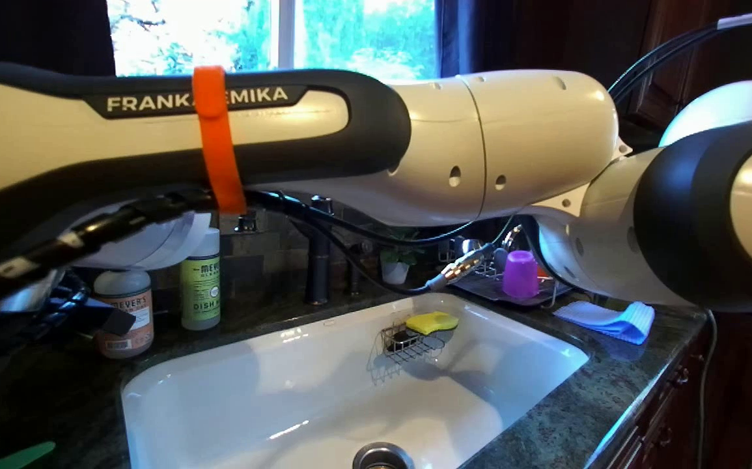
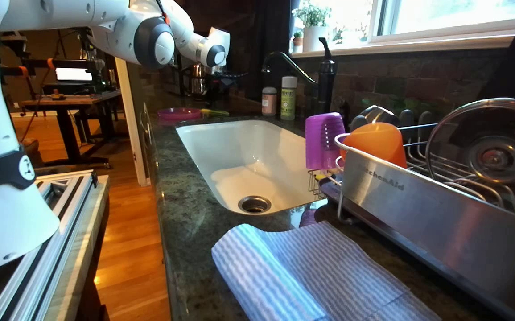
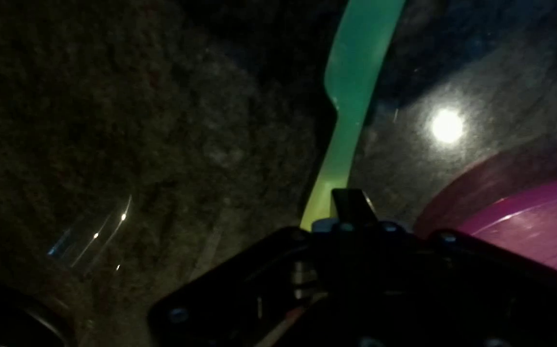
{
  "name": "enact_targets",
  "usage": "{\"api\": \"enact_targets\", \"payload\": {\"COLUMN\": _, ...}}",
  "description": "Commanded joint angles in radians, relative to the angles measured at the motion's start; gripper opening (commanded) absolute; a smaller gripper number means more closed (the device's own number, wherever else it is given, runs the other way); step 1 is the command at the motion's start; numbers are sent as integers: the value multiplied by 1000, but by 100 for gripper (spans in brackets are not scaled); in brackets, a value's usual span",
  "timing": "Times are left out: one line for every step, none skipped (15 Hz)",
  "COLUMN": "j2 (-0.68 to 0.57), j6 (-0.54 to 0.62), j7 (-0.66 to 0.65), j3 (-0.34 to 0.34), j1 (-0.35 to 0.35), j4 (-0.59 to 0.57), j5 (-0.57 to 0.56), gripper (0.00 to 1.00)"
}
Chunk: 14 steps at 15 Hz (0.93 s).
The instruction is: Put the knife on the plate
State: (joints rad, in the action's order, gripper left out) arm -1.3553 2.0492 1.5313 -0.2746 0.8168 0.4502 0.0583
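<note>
The knife is green with a yellowish handle. It lies on the dark counter in the wrist view (image 3: 355,91) and in both exterior views (image 1: 24,456) (image 2: 217,112). The plate is pink-purple; it shows in the wrist view (image 3: 543,231) and beside the knife in an exterior view (image 2: 179,114). It is out of view in the other picture from outside. My gripper (image 3: 353,205) is shut, its dark fingertips together with nothing visible between them. It hangs above the knife's handle and hides the handle's end. In an exterior view the gripper (image 2: 229,80) is above the counter.
A white sink (image 2: 244,133) is set in the counter. Soap bottles (image 2: 288,98) (image 1: 125,316) stand near the gripper by the wall. A black faucet (image 2: 326,80) is behind the sink. A dish rack (image 2: 373,178) and a striped cloth (image 2: 284,267) lie beyond the sink's other end.
</note>
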Motion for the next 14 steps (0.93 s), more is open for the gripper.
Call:
{"api": "enact_targets", "payload": {"j2": 50, "j6": -3, "j7": -8, "j3": 1, "j1": 15, "j4": 18, "j5": 0, "gripper": 1}}
{"api": "enact_targets", "payload": {"j2": 57, "j6": 2, "j7": -7, "j3": -2, "j1": 19, "j4": 17, "j5": 2, "gripper": 0}}
{"api": "enact_targets", "payload": {"j2": 66, "j6": 0, "j7": -10, "j3": -1, "j1": 23, "j4": 19, "j5": 2, "gripper": 0}}
{"api": "enact_targets", "payload": {"j2": 72, "j6": -9, "j7": -9, "j3": -5, "j1": 22, "j4": 25, "j5": 7, "gripper": 0}}
{"api": "enact_targets", "payload": {"j2": 81, "j6": -33, "j7": -10, "j3": -9, "j1": 21, "j4": 36, "j5": 12, "gripper": 3}}
{"api": "enact_targets", "payload": {"j2": 84, "j6": -77, "j7": -42, "j3": 17, "j1": 28, "j4": 39, "j5": -9, "gripper": 27}}
{"api": "enact_targets", "payload": {"j2": 83, "j6": -142, "j7": -68, "j3": 45, "j1": 40, "j4": 23, "j5": -35, "gripper": 28}}
{"api": "enact_targets", "payload": {"j2": 84, "j6": -190, "j7": -73, "j3": 57, "j1": 48, "j4": 18, "j5": -49, "gripper": 30}}
{"api": "enact_targets", "payload": {"j2": 88, "j6": -239, "j7": -79, "j3": 70, "j1": 54, "j4": 19, "j5": -60, "gripper": 36}}
{"api": "enact_targets", "payload": {"j2": 89, "j6": -276, "j7": -85, "j3": 91, "j1": 62, "j4": 16, "j5": -81, "gripper": 45}}
{"api": "enact_targets", "payload": {"j2": 90, "j6": -298, "j7": -89, "j3": 115, "j1": 73, "j4": 10, "j5": -110, "gripper": 52}}
{"api": "enact_targets", "payload": {"j2": 65, "j6": -255, "j7": -59, "j3": 72, "j1": 51, "j4": -12, "j5": -67, "gripper": 36}}
{"api": "enact_targets", "payload": {"j2": 68, "j6": -271, "j7": -63, "j3": 86, "j1": 57, "j4": -12, "j5": -83, "gripper": 42}}
{"api": "enact_targets", "payload": {"j2": 70, "j6": -278, "j7": -67, "j3": 94, "j1": 61, "j4": -11, "j5": -91, "gripper": 49}}
